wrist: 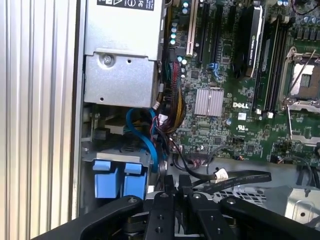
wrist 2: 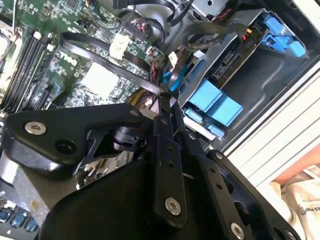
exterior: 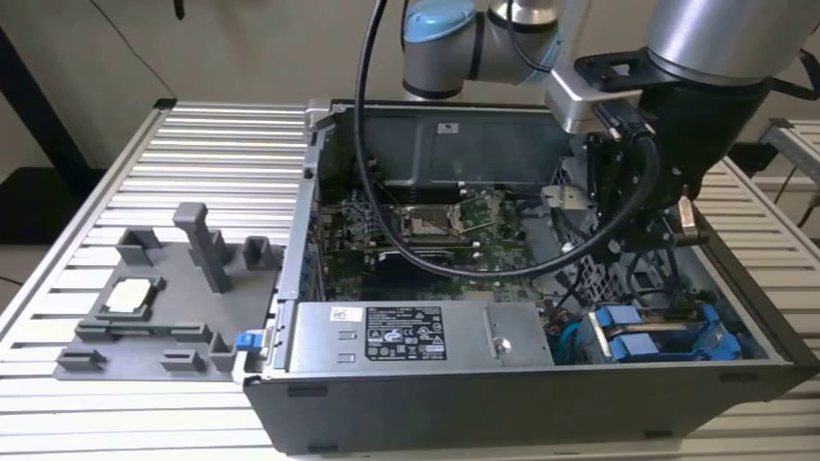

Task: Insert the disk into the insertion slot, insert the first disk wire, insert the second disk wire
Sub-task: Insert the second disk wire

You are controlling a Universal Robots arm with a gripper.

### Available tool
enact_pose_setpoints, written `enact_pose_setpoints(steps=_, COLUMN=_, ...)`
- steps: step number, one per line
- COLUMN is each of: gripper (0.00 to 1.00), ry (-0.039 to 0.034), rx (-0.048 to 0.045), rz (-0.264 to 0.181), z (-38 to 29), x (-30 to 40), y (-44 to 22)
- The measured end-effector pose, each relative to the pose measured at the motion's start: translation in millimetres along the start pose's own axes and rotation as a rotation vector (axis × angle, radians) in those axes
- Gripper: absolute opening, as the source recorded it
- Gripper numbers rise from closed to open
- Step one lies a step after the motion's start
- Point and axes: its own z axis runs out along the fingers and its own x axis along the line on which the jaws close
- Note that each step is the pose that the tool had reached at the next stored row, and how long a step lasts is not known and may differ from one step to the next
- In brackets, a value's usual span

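Observation:
Two blue-framed drives (exterior: pixel 637 338) sit side by side in the grey drive cage (exterior: pixel 717 338) at the case's front corner, on the exterior view's right. I cannot tell which one is the disk or which bay is the insertion slot. Their blue tabs (wrist 2: pixel 214 103) (wrist: pixel 120 181) show in both wrist views. My gripper (exterior: pixel 663 240) hangs inside the case just behind the cage. Its fingertips (wrist 2: pixel 165 104) (wrist: pixel 164 176) are almost shut beside a blue wire (wrist: pixel 146 136) (wrist 2: pixel 175 79). Something thin is most likely pinched between them.
The open computer case (exterior: pixel 513 403) stands on a slatted table. Inside lie the motherboard (exterior: pixel 429 226), a silver power supply (exterior: pixel 410 336) and a loose black flat cable (wrist: pixel 235 177). A grey fixture (exterior: pixel 167 288) stands on the exterior view's left.

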Motion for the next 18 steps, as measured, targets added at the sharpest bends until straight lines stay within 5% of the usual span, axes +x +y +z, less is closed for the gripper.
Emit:
enact_pose_setpoints(steps=10, gripper=0.16, ry=-0.0069, rx=-0.0246, rz=0.001, z=0.7, x=23.5, y=-15.2)
enact_pose_setpoints(steps=18, gripper=0.16, ry=-0.0121, rx=-0.0688, rz=0.002, z=2.0, x=33.4, y=-35.4)
